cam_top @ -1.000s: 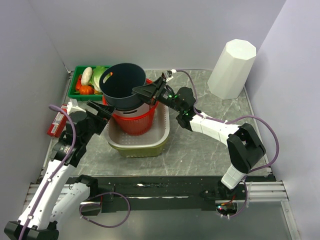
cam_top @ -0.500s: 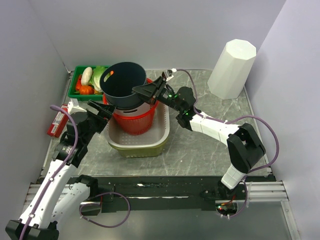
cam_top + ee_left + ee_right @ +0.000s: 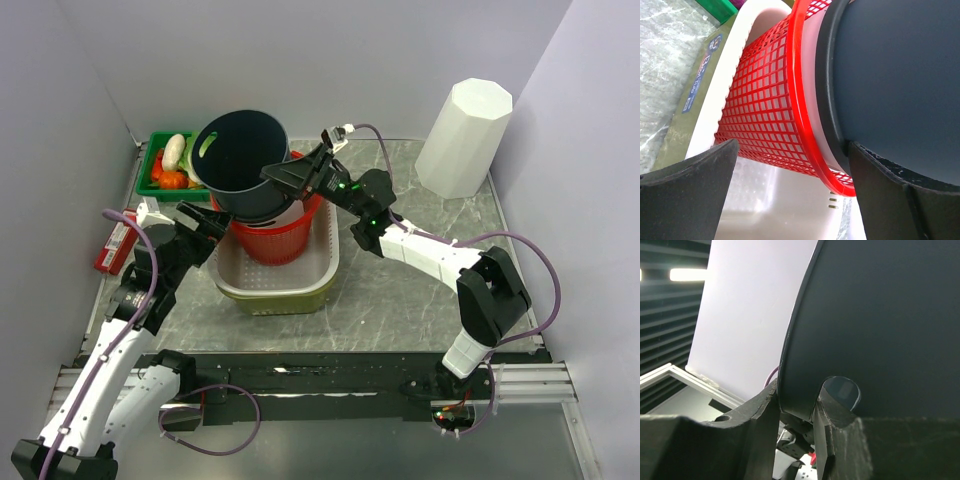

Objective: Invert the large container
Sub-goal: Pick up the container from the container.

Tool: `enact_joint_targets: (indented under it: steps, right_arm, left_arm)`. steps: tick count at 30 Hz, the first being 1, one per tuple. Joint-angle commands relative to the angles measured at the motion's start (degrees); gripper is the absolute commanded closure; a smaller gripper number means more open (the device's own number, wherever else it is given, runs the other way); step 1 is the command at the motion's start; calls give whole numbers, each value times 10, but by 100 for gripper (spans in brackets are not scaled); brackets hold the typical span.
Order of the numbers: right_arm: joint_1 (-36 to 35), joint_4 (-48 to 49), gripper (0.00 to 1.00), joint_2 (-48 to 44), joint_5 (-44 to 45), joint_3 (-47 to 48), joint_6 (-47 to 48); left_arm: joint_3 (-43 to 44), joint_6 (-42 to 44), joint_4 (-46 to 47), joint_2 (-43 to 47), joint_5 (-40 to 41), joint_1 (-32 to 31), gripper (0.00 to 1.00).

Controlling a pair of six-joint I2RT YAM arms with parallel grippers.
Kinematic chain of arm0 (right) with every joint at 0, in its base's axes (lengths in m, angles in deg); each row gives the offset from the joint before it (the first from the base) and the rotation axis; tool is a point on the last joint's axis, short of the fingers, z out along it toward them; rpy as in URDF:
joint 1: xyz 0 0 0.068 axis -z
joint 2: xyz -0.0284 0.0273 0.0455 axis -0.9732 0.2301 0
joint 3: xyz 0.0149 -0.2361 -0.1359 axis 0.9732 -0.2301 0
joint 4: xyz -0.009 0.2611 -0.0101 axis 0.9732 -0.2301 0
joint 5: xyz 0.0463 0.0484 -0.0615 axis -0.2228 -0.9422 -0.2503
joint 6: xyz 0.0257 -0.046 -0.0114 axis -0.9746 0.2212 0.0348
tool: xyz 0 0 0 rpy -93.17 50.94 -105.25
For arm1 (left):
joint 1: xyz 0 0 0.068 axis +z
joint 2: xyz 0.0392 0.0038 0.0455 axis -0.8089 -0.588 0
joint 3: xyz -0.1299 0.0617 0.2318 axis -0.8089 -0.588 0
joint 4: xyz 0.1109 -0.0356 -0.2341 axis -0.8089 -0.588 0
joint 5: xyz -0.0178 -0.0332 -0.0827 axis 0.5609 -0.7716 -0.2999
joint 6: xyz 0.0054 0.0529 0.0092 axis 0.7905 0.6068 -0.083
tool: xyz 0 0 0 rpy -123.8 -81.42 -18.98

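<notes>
At the left of the table (image 3: 420, 300), the left gripper (image 3: 197, 226) stood with its jaws spread wide and empty, set just beside the red basket (image 3: 268, 240). That basket sat in the white tub (image 3: 285, 285). The large container (image 3: 238, 160), a dark grey pail, was at the basket's mouth, tilted with its opening up and leftward. Whether its base had cleared the basket could not be told. The right gripper (image 3: 283, 178) held it, jaws clamped across the rim wall, one finger inside and one outside.

Judged step: lift and first tilt; inversion not yet done. The next move called for a wrist roll carrying the opening downward, clear of the basket and the green tray (image 3: 152, 190).

The surface was grey marbled stone. Pale walls enclosed three sides, and a tall white canister (image 3: 463, 135) stood far right.
</notes>
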Motion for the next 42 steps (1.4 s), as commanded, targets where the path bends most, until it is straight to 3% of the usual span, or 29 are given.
enact_joint_targets:
  steps: [1, 7, 13, 24, 33, 42]
  right_arm:
    - [-9, 59, 66, -30, -21, 33, 19]
    - [-9, 69, 62, -23, 3, 15, 16]
    - [-18, 144, 60, 15, 55, 9, 9]
    - [-27, 157, 54, 11, 125, -11, 60]
    - [-55, 192, 56, 3, 228, -28, 110]
    - [-60, 112, 67, -22, 182, 5, 154]
  left_arm:
    - [-18, 46, -61, -1, 6, 1, 4]
    - [-12, 64, -46, 18, 0, 1, 4]
    - [-22, 79, -24, 17, -34, 1, 4]
    - [-33, 95, 6, 7, -70, 1, 1]
    - [-38, 94, 12, 6, -79, 0, 1]
    - [-24, 124, -12, 29, -45, 0, 3]
